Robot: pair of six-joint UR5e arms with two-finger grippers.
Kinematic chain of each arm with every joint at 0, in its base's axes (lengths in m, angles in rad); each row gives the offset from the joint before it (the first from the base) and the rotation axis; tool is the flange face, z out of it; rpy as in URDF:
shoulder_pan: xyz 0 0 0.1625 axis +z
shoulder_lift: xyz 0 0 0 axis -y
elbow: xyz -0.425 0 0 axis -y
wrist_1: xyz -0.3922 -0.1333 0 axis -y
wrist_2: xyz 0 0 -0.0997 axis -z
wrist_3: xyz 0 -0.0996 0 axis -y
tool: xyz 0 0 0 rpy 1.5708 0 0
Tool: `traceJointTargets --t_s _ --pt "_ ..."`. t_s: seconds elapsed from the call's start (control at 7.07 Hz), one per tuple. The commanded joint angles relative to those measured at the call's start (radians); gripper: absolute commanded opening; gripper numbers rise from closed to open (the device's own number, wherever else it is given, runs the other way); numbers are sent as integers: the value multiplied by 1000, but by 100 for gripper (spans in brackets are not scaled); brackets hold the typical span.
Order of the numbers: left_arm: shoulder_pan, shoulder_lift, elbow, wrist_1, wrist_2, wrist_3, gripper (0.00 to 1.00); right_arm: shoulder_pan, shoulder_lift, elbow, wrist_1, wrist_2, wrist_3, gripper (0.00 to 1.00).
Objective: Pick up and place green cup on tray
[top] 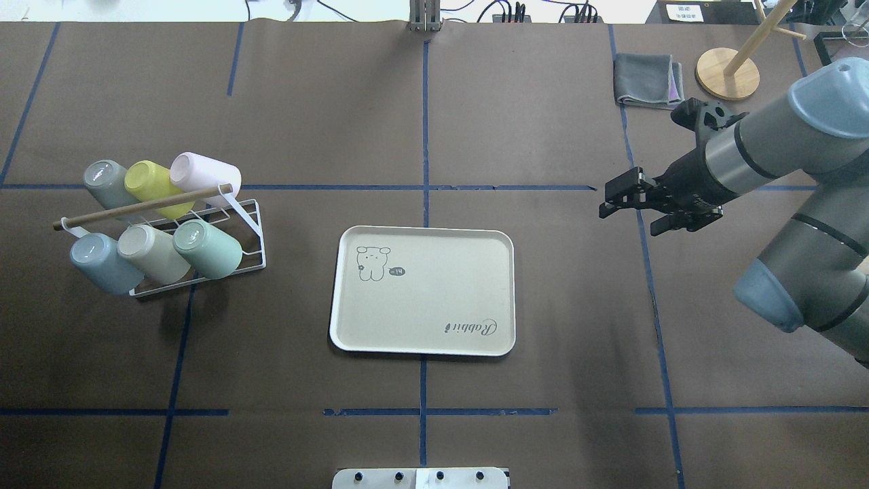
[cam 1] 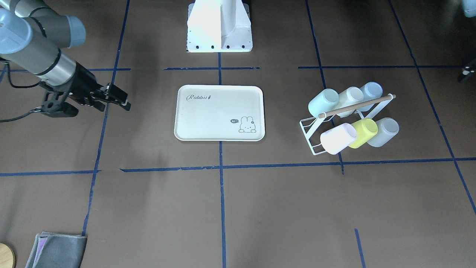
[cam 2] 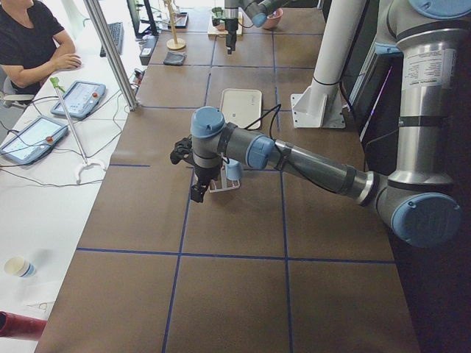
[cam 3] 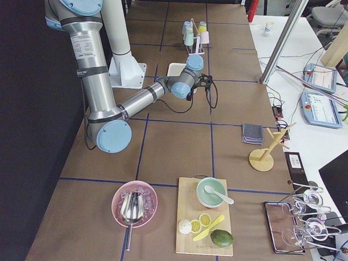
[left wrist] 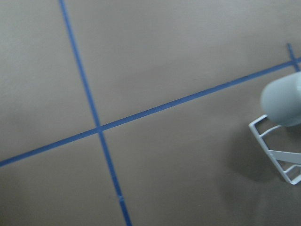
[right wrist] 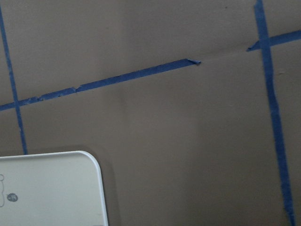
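1 green cup (top: 207, 248), frame left, likely light, slippery: grip mid-wall. Right hand (top: 630, 212) spread, empty; left hand (cam 2: 199, 190): empty, cannot tell if spread.

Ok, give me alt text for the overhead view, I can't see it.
A cream tray lies bare mid-table. Left of it, a wire rack holds six cups, the green cup nearest the tray. The right arm's tool hovers off to the right.
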Motion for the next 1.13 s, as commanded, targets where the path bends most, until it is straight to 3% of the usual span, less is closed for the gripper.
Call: traceJointTargets --t_s 0.0,0.42,0.71,0.99 --pt "124 -28 -120 3 5 -178 100 57 -71 15 0 18 -71 98" --pt "255 -244 -125 13 8 -247 99 91 -127 19 2 19 -120 98" --pt "374 -318 -153 15 167 -252 100 123 -149 19 3 19 -140 98" --pt "480 -339 -156 18 261 -252 100 219 -224 16 -2 22 -283 98"
